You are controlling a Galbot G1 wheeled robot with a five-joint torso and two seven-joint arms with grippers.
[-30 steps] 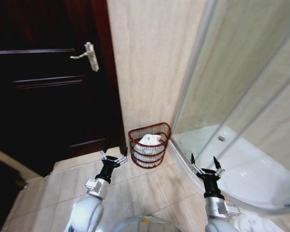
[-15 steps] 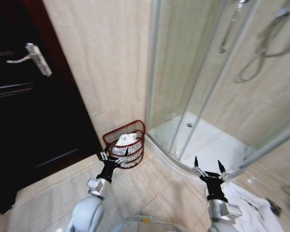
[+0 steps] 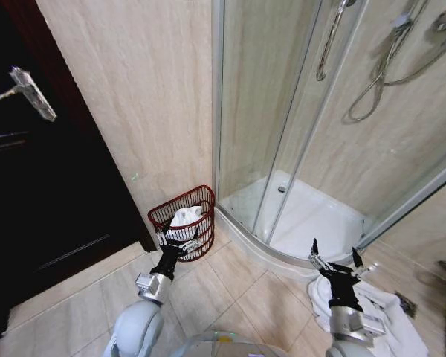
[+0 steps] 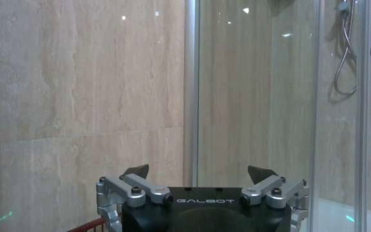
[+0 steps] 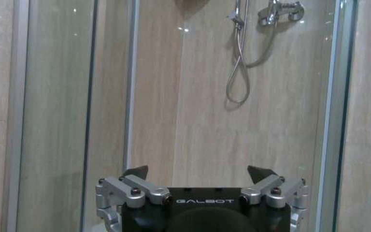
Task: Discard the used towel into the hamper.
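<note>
While the hamper (image 3: 182,231) sat against the wall beside the shower, your left tool (image 3: 180,242) hung released just before it, right tool (image 3: 334,262) released over a floor towel (image 3: 372,316); reaching carelessly could snag that cloth.

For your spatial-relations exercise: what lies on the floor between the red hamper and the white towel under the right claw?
In the head view, between the hamper and the white towel lie bare floor tiles and the shower tray's curved rim; the right claw hangs open.
</note>
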